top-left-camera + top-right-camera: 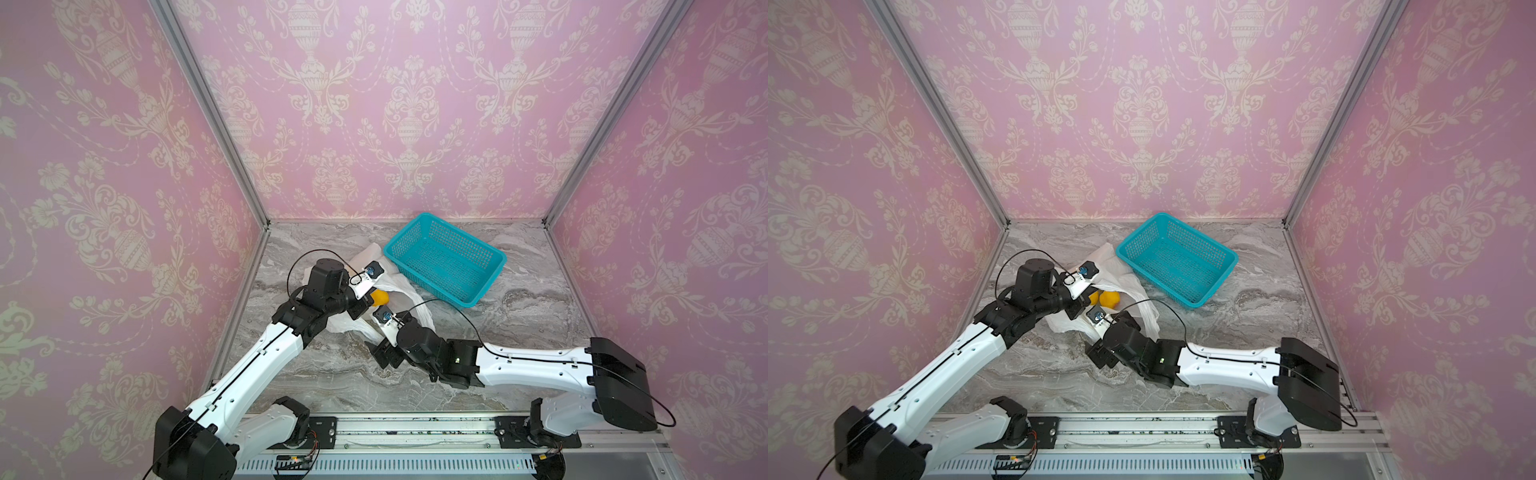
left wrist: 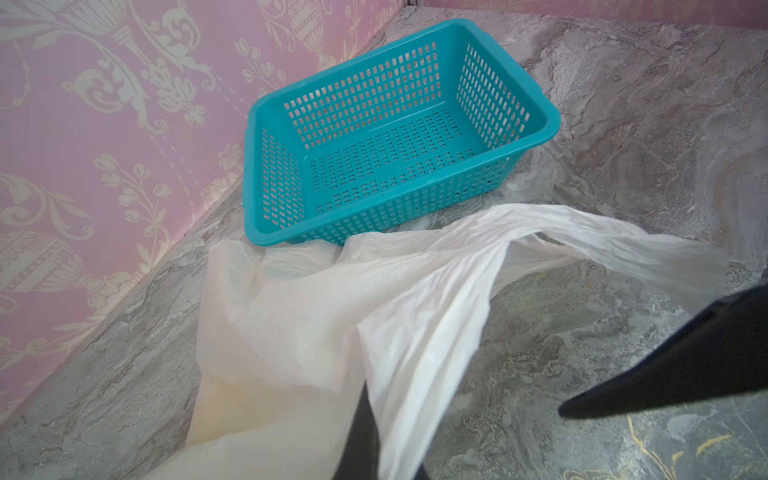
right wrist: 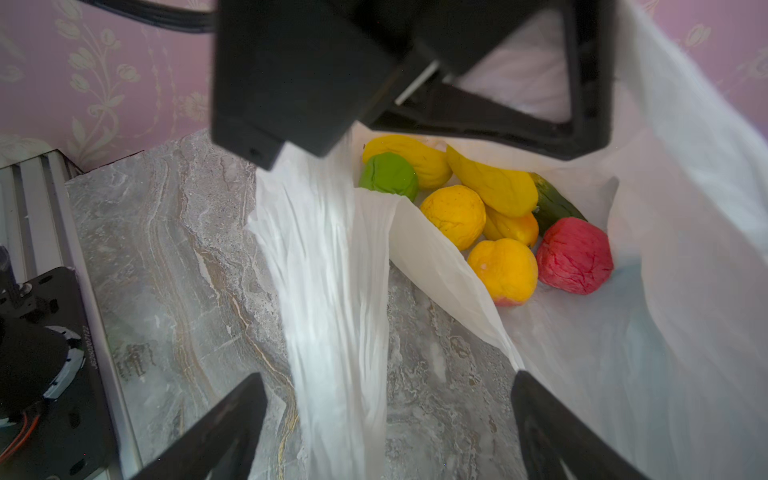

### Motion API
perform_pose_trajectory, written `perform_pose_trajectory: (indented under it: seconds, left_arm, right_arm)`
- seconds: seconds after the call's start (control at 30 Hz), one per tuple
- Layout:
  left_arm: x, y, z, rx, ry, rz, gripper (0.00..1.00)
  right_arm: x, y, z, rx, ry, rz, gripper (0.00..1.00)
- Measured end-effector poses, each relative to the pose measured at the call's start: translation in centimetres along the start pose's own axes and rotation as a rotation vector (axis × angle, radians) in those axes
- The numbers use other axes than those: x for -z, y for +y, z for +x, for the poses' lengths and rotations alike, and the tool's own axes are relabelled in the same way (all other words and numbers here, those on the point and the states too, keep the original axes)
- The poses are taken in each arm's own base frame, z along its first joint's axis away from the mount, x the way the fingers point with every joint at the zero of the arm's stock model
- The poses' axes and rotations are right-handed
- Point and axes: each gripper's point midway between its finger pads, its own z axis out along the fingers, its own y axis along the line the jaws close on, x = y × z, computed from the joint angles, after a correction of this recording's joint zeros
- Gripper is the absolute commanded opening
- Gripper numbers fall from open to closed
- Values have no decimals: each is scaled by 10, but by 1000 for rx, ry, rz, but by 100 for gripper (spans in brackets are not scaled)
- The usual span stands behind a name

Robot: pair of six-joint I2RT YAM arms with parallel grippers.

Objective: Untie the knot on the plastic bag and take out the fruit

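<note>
The left claw pinches the bag open; the right claw, wide and empty, faces fruit just ahead.

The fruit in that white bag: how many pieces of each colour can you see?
yellow-orange fruit: 5
green fruit: 2
pink-red fruit: 1
Total: 8 pieces, all inside the plastic bag
</note>
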Motion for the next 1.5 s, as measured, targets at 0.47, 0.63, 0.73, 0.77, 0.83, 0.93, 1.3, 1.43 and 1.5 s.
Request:
perform_pose_trajectory:
  seconds: [0.47,0.63,0.73,0.77,0.83,0.93,1.3,1.43,1.5]
  left_arm:
    - [0,1,0,11,2,-4,0]
    - [0,-1,3,19,15,1,0]
    - [0,-2,6,22,26,4,0]
    - [0,-1,6,22,25,3,0]
    - [0,-1,5,21,23,1,0]
    - [0,0,5,20,20,-2,0]
    - [1,1,2,16,8,-9,0]
    - [1,2,0,14,0,-13,0]
    - [1,2,0,14,0,-13,0]
  right_arm:
    - [19,102,-43,-35,-93,-305,0]
    - [14,144,-59,-31,-108,-361,0]
    - [5,159,-59,-16,-94,-356,31]
    - [4,164,-57,-7,-87,-364,43]
    - [6,173,-51,12,-72,-379,58]
    - [11,177,-47,35,-68,-376,68]
    - [67,92,-30,35,-152,-231,89]
    - [92,46,-22,7,-203,-141,86]
    - [105,22,-19,-22,-239,-104,70]
